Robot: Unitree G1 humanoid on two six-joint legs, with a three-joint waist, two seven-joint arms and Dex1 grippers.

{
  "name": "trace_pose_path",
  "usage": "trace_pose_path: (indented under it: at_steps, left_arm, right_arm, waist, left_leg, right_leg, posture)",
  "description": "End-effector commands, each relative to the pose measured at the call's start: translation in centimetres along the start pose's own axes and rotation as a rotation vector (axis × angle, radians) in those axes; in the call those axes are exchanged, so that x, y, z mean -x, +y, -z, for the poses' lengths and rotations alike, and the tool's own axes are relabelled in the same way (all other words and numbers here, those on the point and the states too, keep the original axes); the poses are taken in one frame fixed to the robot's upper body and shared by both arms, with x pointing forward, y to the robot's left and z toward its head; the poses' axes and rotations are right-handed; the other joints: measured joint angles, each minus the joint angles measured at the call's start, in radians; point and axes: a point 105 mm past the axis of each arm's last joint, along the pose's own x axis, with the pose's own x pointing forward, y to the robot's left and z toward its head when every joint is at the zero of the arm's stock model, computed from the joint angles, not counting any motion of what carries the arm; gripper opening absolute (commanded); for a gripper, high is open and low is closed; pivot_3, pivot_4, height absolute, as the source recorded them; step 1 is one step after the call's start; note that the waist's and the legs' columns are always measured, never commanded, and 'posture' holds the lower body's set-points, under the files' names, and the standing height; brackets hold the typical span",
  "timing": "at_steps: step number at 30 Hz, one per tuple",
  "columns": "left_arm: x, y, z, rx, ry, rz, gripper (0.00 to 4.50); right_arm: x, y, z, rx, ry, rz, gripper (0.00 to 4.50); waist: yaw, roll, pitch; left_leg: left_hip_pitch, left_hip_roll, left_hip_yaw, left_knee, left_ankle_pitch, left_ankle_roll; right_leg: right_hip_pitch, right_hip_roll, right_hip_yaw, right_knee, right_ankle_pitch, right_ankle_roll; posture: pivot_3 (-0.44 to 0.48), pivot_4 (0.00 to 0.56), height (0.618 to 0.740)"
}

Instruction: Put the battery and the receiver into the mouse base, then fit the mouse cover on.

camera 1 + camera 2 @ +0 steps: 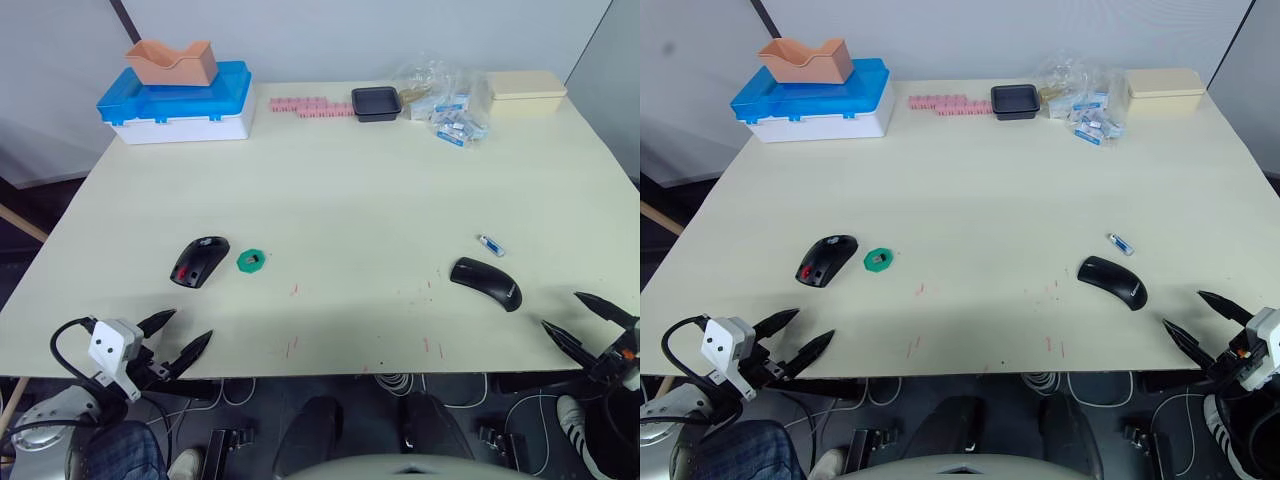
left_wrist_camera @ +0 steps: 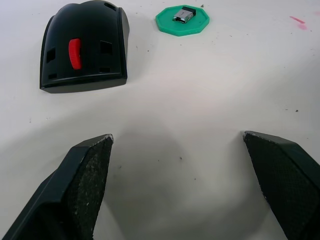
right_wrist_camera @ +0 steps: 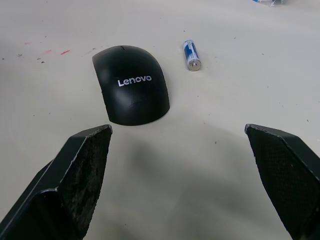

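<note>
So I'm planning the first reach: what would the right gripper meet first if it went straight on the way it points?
Probably the mouse cover, open fingers aimed nearly at it; the battery lies beyond, off to one side.

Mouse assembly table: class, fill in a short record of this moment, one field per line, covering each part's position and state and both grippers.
mouse base: on the robot's left, open side up, red part showing inside
receiver: on a green disc beside the base, not touching it
mouse cover: on the right, arched side up, off the base
battery: lying flat just beyond the cover, apart from it
left gripper: open, at the near table edge, holding nothing
right gripper: open, at the near edge, holding nothing
task progress: nothing fitted yet
</note>
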Motion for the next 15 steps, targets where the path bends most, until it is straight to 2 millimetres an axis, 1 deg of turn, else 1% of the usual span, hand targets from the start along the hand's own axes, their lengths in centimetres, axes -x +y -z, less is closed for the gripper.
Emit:
trace_pose_path:
  at_steps: [1, 9, 15]
  left_arm:
    - [0.26, 0.06, 1.15, 0.012, 0.05, -0.005, 4.43]
    - [0.55, 0.09, 0.9, 0.02, 0.034, -0.001, 4.43]
    - [0.67, 0.17, 0.64, 0.043, 0.018, -0.004, 4.43]
  right_arm:
    - [0.36, -0.56, -1.45, 0.036, -0.039, 0.023, 4.5]
    - [0.15, -0.4, -1.55, 0.035, -0.043, 0.015, 4.5]
    - [-0.03, -0.35, -1.65, 0.037, -0.05, 0.008, 4.5]
  waist:
    - [0.0, 0.0, 0.0]
    - [0.0, 0.001, 0.001]
    - [0.0, 0.001, 0.001]
  left_leg:
    - [0.0, 0.0, 0.0, 0.0, 0.0, 0.0]
    - [0.0, 0.0, 0.0, 0.0, 0.0, -0.001]
    - [-0.006, 0.0, 0.001, 0.0, 0.001, 0.002]
  right_leg:
    - [0.0, 0.0, 0.0, 0.0, 0.0, 0.0]
    - [0.0, 0.0, 0.0, 0.0, 0.0, 0.0]
    - [-0.007, 0.0, 0.0, 0.0, 0.0, 0.0]
  posture:
    - [0.0, 0.15, 0.74]
    - [0.0, 0.15, 0.74]
    - [0.0, 0.15, 0.74]
